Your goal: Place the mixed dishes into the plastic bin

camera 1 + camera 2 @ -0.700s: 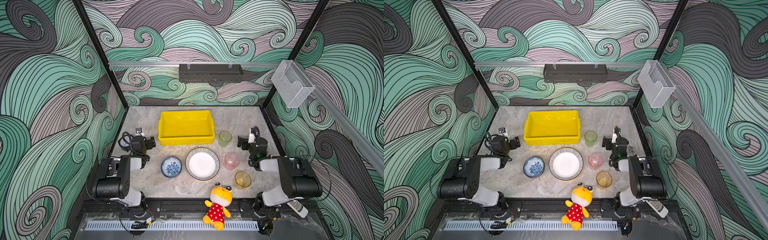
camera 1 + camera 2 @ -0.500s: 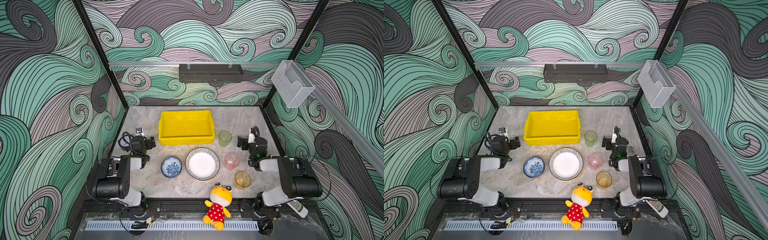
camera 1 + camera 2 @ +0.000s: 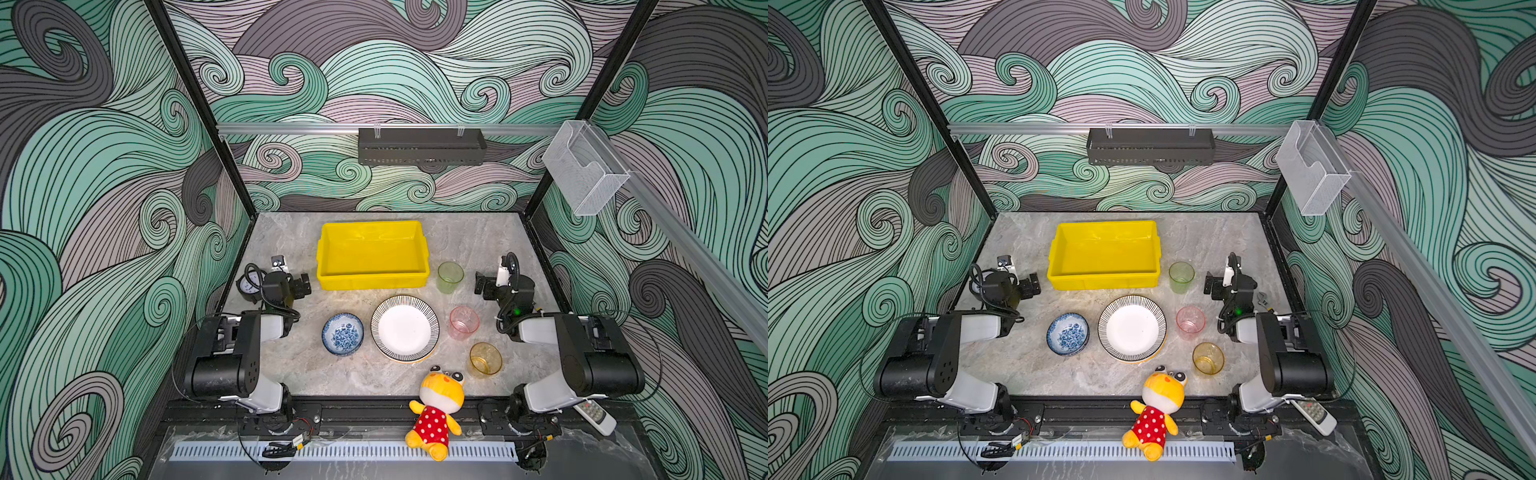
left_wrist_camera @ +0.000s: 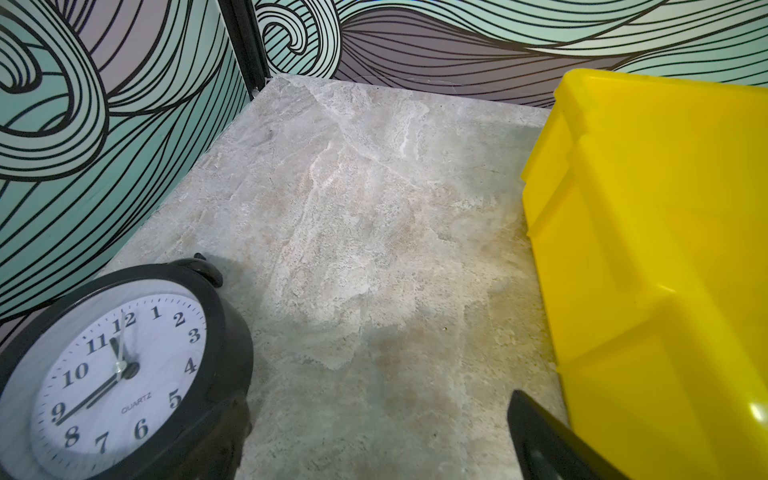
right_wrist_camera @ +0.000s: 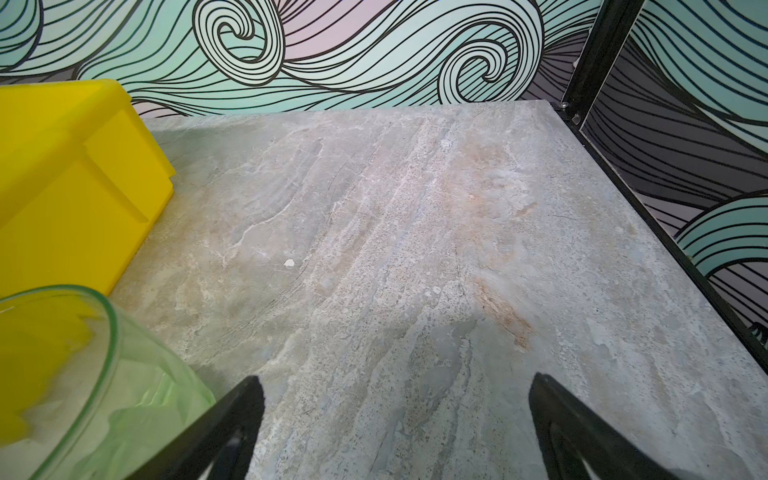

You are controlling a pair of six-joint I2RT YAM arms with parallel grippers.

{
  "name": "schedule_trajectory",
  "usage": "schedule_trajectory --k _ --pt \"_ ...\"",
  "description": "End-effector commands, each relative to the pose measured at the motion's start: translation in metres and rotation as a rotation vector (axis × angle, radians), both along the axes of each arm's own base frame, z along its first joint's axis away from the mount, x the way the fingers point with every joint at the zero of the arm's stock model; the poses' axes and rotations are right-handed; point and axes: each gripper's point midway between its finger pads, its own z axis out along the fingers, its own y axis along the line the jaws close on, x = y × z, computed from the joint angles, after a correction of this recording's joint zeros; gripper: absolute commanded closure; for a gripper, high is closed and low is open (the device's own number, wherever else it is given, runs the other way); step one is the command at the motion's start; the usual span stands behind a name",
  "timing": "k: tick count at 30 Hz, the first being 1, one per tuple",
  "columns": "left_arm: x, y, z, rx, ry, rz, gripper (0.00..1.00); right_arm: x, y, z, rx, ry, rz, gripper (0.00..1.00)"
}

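At the bottom centre of a top view, the yellow plush toy (image 3: 436, 409) slumps over the front edge of the table (image 3: 353, 374), just below the amber cup (image 3: 484, 359). An arm reaching low for that cup could drag the toy along or knock it off.

Above them, mid-frame, the striped plate (image 3: 405, 328) lies flat between the blue floral bowl (image 3: 343, 334) on its left and the pink cup (image 3: 463, 322) on its right, each close beside it. A flat plate gives fingers little edge to catch, so I judge a slip, or a shove into its neighbours, likely.

Higher and to the right, the green cup (image 3: 450, 276) stands just beside the right gripper (image 3: 482, 286). In the right wrist view its jaws stand wide apart and empty, with the cup's rim next to one finger, so a careless swing could tip the cup.

At left centre the left gripper (image 3: 301, 286), also spread and holding nothing, sits between the black clock (image 3: 248, 286) and the yellow bin (image 3: 372, 282), near both; a turn may bump either.

The bin, at upper centre of the table, is empty and every dish lies outside it. A cup released from high up could bounce out.
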Motion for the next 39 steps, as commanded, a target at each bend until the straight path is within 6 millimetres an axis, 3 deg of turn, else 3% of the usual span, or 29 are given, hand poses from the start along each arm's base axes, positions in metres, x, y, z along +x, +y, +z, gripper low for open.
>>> schedule_trajectory --k 1,23,33,34,39 --pt "0.006 -0.004 0.005 0.001 -0.008 -0.021 0.01 0.003 0.0 0.006 -0.016 -0.02 -0.002 0.0" --pt "0.008 -0.007 0.01 -0.002 0.001 -0.038 0.01 0.003 0.001 0.012 -0.019 -0.015 0.004 0.0" --pt "0.008 -0.002 0.027 -0.056 0.151 0.019 0.01 -0.008 -0.002 0.039 -0.035 0.02 -0.013 0.0" --pt "0.008 0.0 0.04 -0.063 0.136 0.039 0.01 -0.01 -0.003 0.046 -0.038 0.018 -0.019 0.0" --pt "0.003 0.002 0.059 -0.127 0.193 0.099 0.01 -0.021 -0.012 0.082 -0.025 0.013 -0.085 0.0"
